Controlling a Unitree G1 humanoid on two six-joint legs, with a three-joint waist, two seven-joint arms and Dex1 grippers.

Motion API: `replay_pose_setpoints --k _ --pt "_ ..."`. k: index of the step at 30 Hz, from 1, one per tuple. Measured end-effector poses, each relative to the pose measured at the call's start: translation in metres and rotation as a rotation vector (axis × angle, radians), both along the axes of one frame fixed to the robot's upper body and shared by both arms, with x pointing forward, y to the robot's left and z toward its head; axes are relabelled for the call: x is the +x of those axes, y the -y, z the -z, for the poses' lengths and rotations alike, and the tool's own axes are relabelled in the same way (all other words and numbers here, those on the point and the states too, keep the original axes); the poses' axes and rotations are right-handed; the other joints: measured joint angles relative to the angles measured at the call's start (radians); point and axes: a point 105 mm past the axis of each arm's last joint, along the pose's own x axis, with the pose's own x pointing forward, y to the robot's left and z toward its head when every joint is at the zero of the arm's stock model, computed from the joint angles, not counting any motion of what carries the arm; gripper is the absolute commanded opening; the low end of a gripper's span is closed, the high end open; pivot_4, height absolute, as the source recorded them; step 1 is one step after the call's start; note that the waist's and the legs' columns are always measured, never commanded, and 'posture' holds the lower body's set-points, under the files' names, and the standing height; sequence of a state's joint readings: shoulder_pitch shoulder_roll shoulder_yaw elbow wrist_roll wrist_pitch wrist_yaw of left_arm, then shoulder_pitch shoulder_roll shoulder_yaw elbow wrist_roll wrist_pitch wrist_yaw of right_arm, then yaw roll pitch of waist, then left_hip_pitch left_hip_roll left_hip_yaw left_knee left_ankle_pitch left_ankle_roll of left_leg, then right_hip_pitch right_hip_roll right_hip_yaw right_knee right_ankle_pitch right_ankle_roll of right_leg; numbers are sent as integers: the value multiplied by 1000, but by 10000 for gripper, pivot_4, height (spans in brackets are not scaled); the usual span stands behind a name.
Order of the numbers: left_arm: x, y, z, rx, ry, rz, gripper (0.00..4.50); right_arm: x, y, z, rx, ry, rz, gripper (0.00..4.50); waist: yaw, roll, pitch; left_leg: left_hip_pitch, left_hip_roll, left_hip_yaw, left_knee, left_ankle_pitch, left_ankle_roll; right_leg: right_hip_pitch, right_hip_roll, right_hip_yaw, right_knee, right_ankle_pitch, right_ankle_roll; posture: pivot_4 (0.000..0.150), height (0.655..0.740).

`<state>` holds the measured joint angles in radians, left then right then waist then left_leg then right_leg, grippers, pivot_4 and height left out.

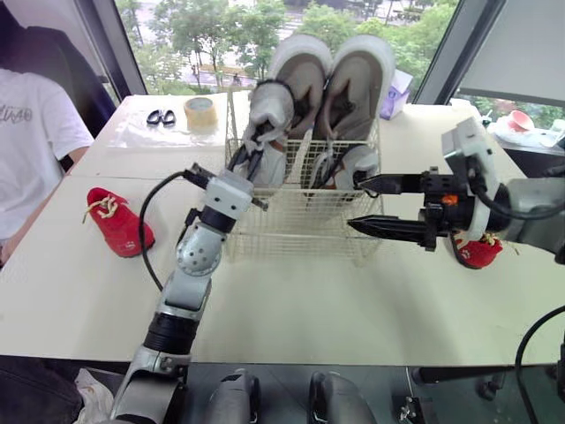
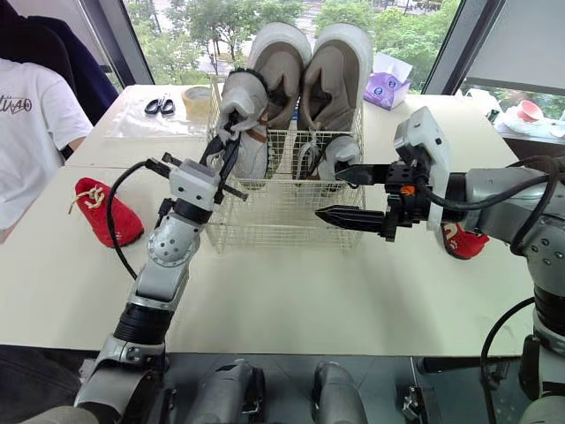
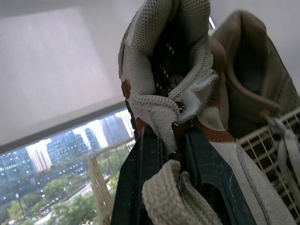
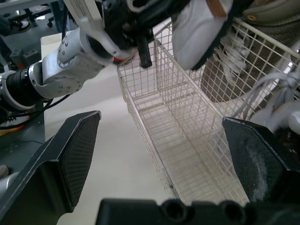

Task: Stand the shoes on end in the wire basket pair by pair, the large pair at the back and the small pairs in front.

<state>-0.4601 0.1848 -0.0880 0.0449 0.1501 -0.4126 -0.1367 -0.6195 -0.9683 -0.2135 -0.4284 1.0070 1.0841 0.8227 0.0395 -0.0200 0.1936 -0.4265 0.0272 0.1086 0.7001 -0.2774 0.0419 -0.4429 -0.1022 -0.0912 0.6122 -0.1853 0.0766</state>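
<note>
My left claw (image 1: pixel 249 157) grips the grey shoe (image 1: pixel 269 106) upright, the basket (image 1: pixel 300 234) just below it; my right claw (image 1: pixel 355 204) gapes.

Here we are in what looks like a lab or test room in an office building: a broad white worktop (image 1: pixel 309 309) set against tall windows (image 1: pixel 353 18), trees (image 1: pixel 185 31) outside, city towers (image 3: pixel 42 157) beyond. A tape roll (image 1: pixel 200 112), scissors (image 1: pixel 161 117) and a tissue box (image 2: pixel 388 88) sit at the far edge, and a person in a white T-shirt (image 1: pixel 31 150) sits alongside.
</note>
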Motion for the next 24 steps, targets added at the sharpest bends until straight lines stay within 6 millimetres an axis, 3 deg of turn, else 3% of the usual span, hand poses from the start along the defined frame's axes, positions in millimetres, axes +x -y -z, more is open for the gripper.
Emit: replay_pose_setpoints --k 3,6,12,16,20,24 --pt "-2 3 4 2 -40 14 277 0 1 4 1 -14 6 45000 0 1 0 0 0 0 0 0 0 0 0 0 0 0 0 1500 7400" --pt "-4 5 9 -8 -103 32 13013 1 1 3 4 -10 3 45000 -2 2 -1 0 0 0 0 0 0 0 0 0 0 0 0 1500 7400" --pt "-15 3 11 -40 -210 89 43013 1 3 4 11 -12 4 45000 -2 2 -1 0 0 0 0 0 0 -1 0 -1 0 -2 -3 1500 7400" --pt "-34 -6 -10 5 -200 112 43013 2 5 6 13 -23 7 45000 -2 2 -1 0 0 0 0 0 0 -1 1 0 0 -2 -3 1500 7400" --pt "-54 -16 -17 64 -230 124 43013 4 8 5 42 -39 13 45000 -3 3 -1 0 1 0 -1 0 0 -1 1 0 0 -2 -3 1500 7400" --pt "-53 -54 -31 -57 -447 151 43013 8 38 -25 238 2 112 45000 2 4 -1 0 1 -2 0 0 0 1 2 0 -1 -2 -3 1500 7400"
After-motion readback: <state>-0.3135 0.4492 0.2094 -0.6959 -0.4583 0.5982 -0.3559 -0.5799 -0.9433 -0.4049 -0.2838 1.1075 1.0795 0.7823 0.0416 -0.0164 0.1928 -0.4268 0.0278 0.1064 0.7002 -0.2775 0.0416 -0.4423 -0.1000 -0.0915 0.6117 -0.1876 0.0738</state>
